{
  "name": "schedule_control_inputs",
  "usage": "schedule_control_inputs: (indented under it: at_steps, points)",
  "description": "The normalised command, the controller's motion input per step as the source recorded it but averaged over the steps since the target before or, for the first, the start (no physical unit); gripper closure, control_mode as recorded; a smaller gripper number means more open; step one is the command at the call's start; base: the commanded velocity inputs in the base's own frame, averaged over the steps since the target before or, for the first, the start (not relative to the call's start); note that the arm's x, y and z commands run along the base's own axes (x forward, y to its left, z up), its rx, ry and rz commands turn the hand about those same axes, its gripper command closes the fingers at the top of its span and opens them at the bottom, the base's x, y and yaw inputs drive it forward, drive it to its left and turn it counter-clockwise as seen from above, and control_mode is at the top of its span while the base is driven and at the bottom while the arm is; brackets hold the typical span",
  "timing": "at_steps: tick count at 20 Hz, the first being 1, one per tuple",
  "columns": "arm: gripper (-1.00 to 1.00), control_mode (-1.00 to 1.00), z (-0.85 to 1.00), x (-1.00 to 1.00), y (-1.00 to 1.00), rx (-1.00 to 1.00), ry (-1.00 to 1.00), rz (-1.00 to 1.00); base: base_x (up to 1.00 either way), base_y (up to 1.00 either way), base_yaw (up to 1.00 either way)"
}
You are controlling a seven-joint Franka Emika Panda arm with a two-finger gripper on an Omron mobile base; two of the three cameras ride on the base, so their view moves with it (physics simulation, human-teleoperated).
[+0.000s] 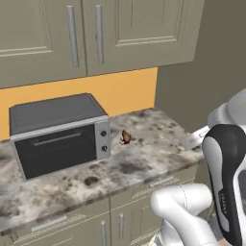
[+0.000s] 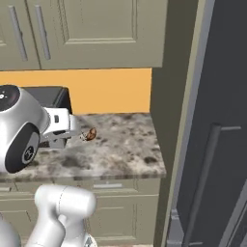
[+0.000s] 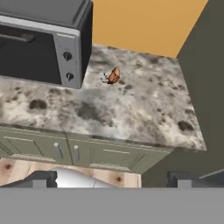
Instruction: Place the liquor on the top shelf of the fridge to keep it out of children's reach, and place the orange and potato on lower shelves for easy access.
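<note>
One small reddish-brown lumpy thing [image 3: 114,75] on counter [image 3: 144,109] nr oven [image 3: 43,39]; fingers [image 3: 43,178] spread, empty.

Even, flat rendered light fills all three views, bright without glare. Soft dark patches lie on the mottled surface [image 1: 144,158] beside the oven [image 1: 57,134] and under the small brown lump [image 3: 113,75]. Edges look slightly soft and pixelated; the lump's detail is too small to resolve. No lens distortion shows at the borders.
</note>
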Motion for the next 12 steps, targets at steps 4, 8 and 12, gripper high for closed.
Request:
schedule_control_inputs:
  at_steps: [4,8,12]
  points:
    - [-1.0,1.0,0.0,0.0,0.0,0.0,0.0,0.0,0.87,0.51,-0.3]
    - [-1.0,-1.0,-0.29,0.61,0.24,0.0,-0.08,-0.11,0.2,0.13,-0.06]
    - [-1.0,-1.0,-0.59,0.78,0.06,0.0,0.0,-0.04,0.0,0.0,0.0]
